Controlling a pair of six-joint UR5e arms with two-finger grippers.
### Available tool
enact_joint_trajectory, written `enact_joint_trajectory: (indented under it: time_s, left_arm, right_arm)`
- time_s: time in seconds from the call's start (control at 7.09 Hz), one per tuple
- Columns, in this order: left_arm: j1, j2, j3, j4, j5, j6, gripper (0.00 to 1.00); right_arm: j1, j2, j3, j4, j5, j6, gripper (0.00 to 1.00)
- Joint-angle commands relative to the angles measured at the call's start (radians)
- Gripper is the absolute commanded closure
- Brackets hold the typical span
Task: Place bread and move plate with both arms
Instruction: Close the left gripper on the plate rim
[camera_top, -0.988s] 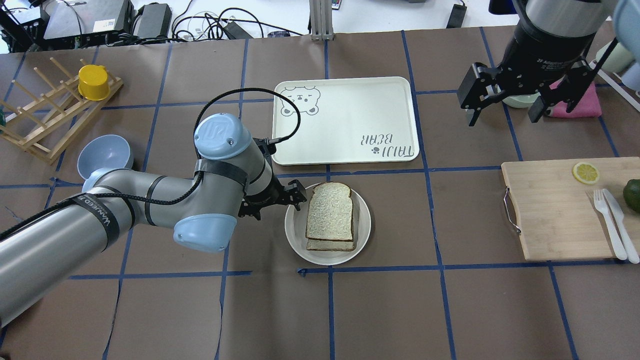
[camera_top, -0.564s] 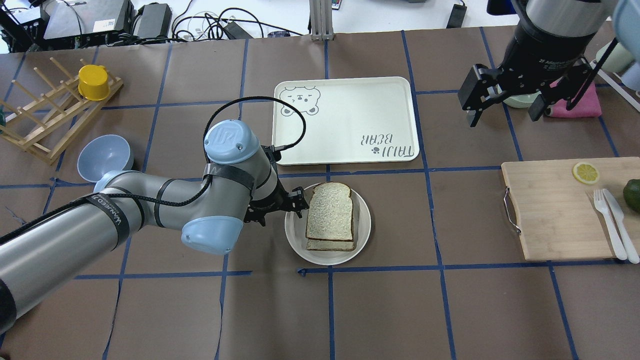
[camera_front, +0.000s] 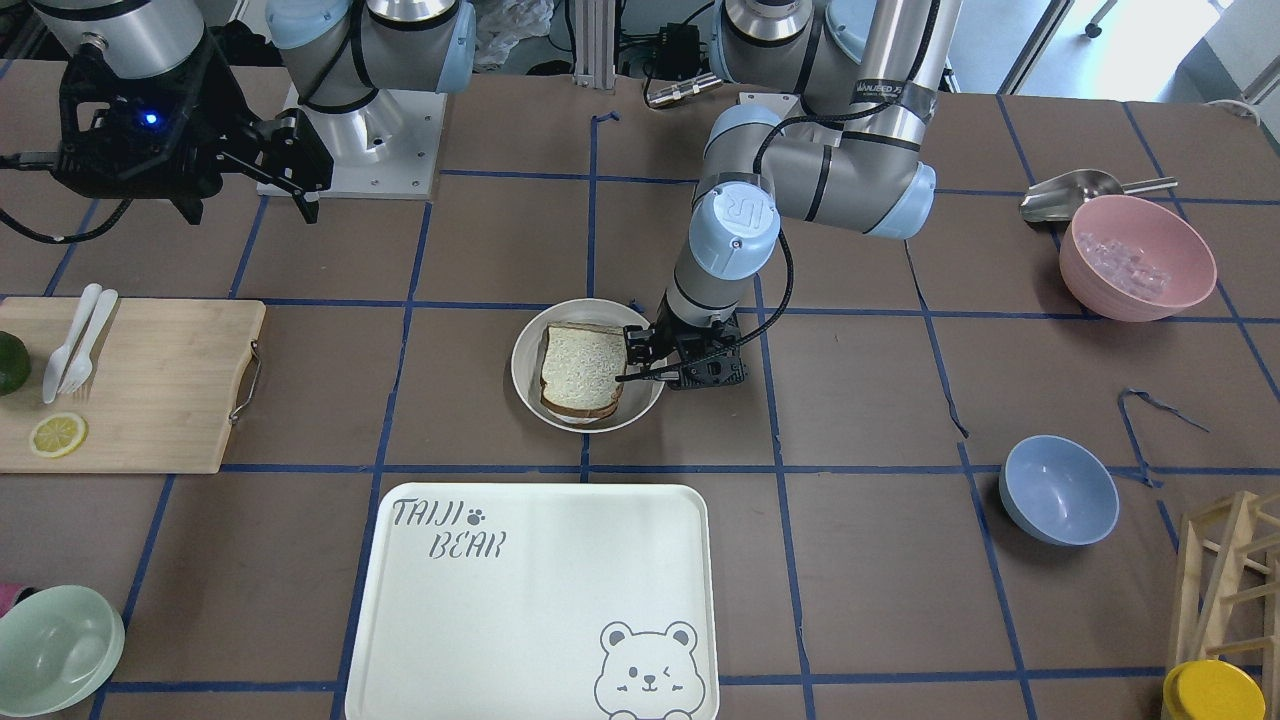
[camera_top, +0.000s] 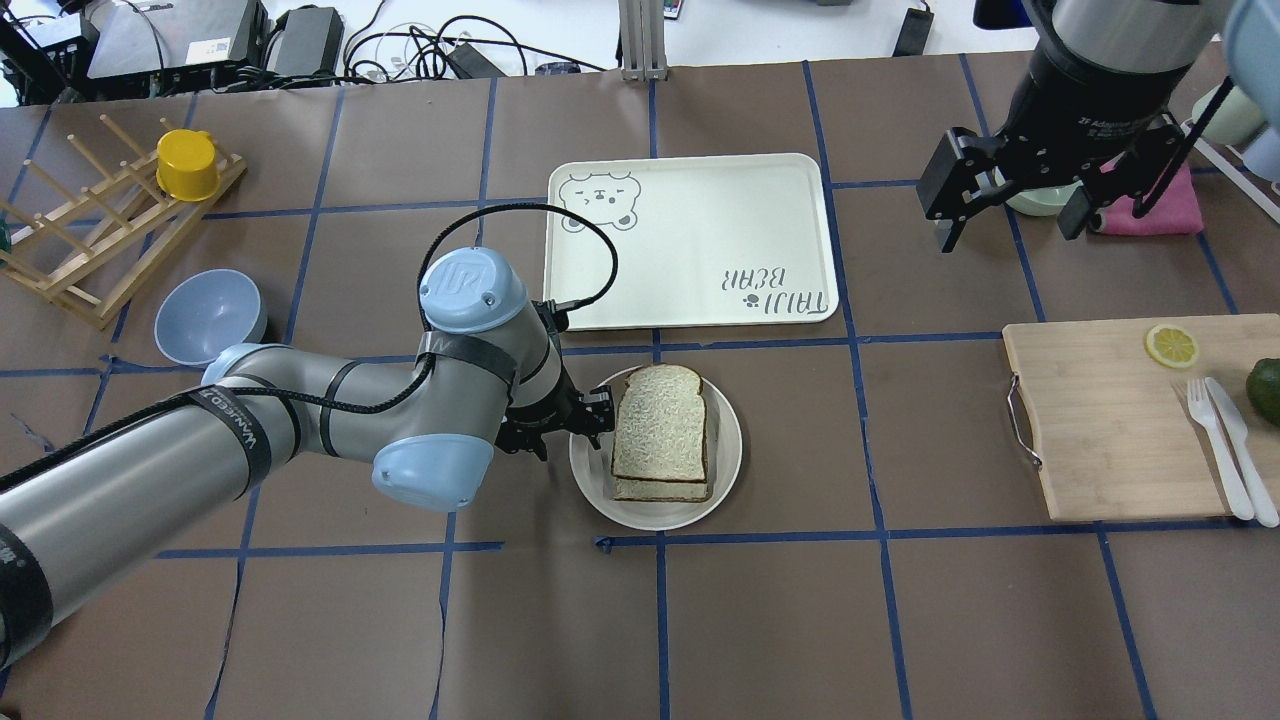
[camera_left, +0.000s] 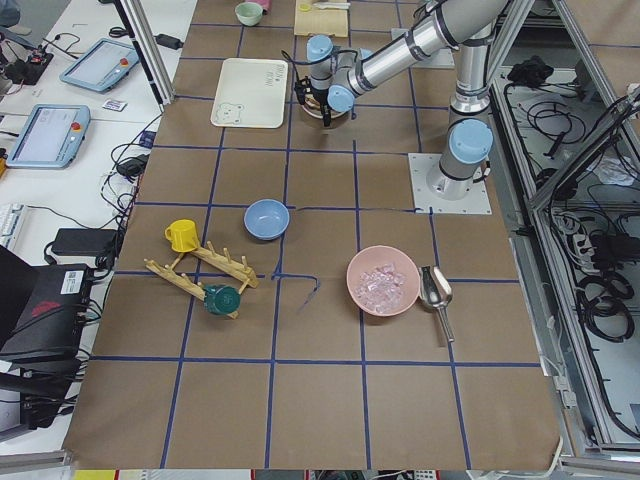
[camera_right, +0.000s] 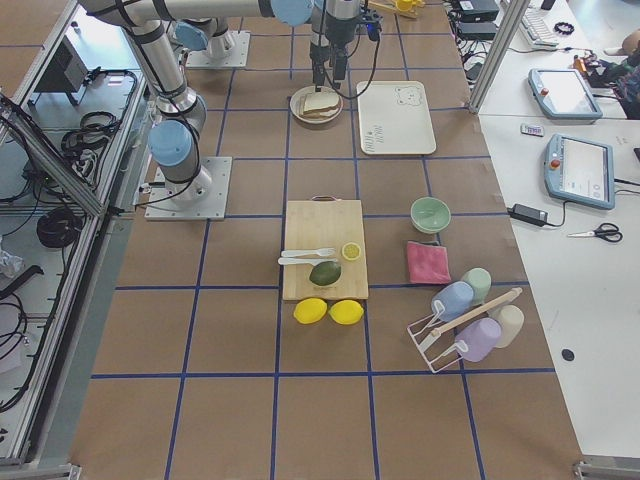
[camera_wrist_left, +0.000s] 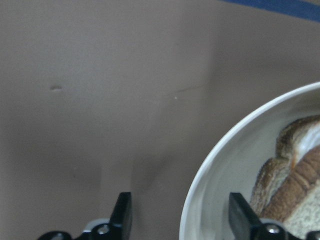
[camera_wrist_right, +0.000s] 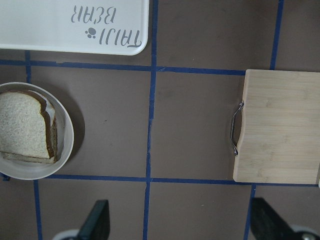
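Cream-white plate (camera_top: 650, 515): set on the brown table (camera_top: 800, 620), about midway between the robot-side edge and the operators' edge, near the tray's robot-side edge but not touching it.
Bread (camera_top: 660, 425): laid flat on the plate as the upper of two stacked slices, with its rounded top turned toward the tray and its dark crust shown along the side toward the robot's right.
Left arm (camera_top: 150, 470): stretched in low over the table from the robot's left, with the wrist bent down so that the gripper is brought to the plate's left rim.
Left gripper (camera_front: 633, 360): fingers are spread. In the wrist view the rim is seen between them, with one finger (camera_wrist_left: 122, 215) outside over the table and the other inside the plate near the bread. Nothing is clamped.
Right arm (camera_top: 1100, 60): held high over the table, well apart from the plate.
Right gripper (camera_top: 1010, 225): pointed straight down, with the fingers parted wide and nothing between them.
Tray (camera_top: 690, 250): laid between the plate and the operators' edge.
Cutting board (camera_top: 1100, 430): laid flat to the plate's right, well apart from it.
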Motion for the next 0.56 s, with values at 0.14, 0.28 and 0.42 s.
enact_joint_trajectory:
  time_s: [0.14, 0.28, 0.42]
  left_arm:
    - [-0.04, -0.018, 0.005, 0.004, 0.002, -0.002, 0.83]
    - [-0.043, -0.018, 0.007, 0.007, 0.002, -0.002, 0.92]
    - [-0.043, -0.015, 0.011, 0.009, 0.002, 0.001, 0.96]
  right_arm:
    - [0.0, 0.001, 0.001, -0.005, -0.002, 0.0, 0.0]
    - [0.0, 0.001, 0.001, -0.005, 0.001, 0.004, 0.0]
    - [0.0, 0.001, 0.002, -0.005, -0.001, 0.001, 0.0]
